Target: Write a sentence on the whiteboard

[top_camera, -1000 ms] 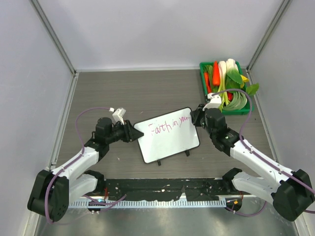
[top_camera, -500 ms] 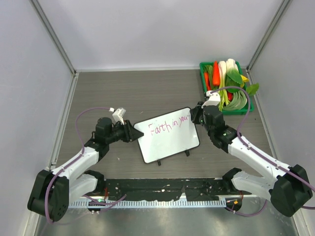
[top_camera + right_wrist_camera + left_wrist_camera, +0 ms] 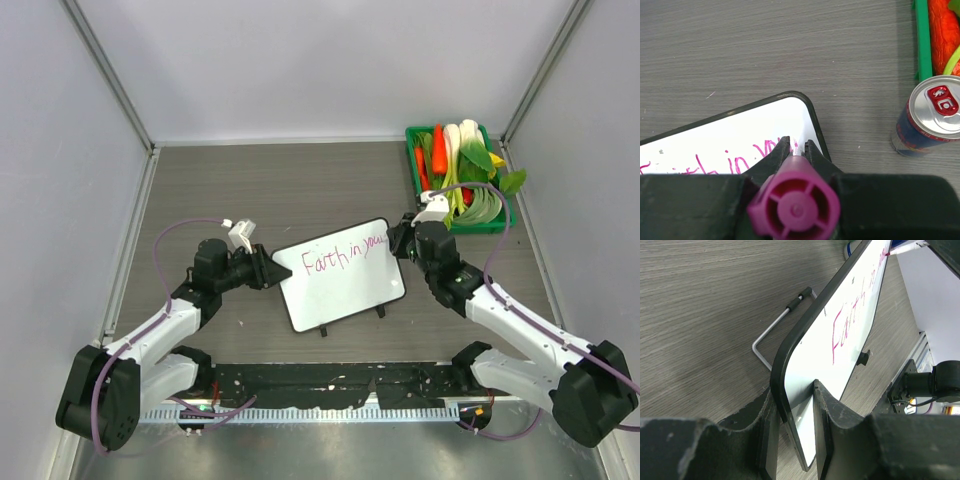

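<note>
1. The whiteboard (image 3: 345, 290) sits in the middle of the table, closer to the near edge.
2. The left gripper (image 3: 280, 270) pinches the board's left edge.
3. The right gripper (image 3: 396, 238) is closed tight on a pink marker (image 3: 795, 207) over the board's far right corner.
4. The sentence (image 3: 343, 258) so far says "Faith in your" in pink.
5. A green tray (image 3: 411, 160) of vegetables sits by the table's far right corner, with a can (image 3: 932, 117) just beside it.

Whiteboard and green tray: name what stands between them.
A blue drinks can, upright, apart from the whiteboard, near the green tray; shown in the right wrist view.
</note>
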Robot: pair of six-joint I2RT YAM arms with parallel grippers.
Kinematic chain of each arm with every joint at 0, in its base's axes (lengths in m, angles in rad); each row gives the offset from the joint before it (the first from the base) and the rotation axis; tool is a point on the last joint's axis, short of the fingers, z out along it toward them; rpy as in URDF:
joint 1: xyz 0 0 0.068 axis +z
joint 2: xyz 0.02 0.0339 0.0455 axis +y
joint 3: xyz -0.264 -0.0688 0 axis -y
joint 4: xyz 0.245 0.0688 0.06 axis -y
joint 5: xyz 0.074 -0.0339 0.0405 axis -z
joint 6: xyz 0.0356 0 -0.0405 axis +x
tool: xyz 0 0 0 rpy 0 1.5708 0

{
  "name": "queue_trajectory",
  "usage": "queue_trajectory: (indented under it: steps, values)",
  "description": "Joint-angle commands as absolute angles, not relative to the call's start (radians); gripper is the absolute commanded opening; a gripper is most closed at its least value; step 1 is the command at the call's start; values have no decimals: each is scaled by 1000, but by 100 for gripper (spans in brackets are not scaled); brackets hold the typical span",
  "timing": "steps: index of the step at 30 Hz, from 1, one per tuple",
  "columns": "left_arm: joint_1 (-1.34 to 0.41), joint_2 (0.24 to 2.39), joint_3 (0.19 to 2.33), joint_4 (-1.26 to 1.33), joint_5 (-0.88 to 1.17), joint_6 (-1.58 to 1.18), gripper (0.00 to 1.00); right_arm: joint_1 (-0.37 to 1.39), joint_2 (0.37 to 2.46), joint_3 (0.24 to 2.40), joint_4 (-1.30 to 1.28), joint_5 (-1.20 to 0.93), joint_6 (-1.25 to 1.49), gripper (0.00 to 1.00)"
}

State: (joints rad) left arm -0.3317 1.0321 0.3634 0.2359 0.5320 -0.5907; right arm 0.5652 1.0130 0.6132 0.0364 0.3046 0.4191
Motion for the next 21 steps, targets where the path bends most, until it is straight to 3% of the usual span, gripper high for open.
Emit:
queue_trajectory:
  steps: [1, 21]
  values:
    - [-325, 1048, 351, 222, 468, -519, 0, 558, 996, 574, 6, 290, 425, 1]
    - [-324, 1046, 350, 224, 472, -519, 0, 557, 1031, 652, 66, 354, 425, 2]
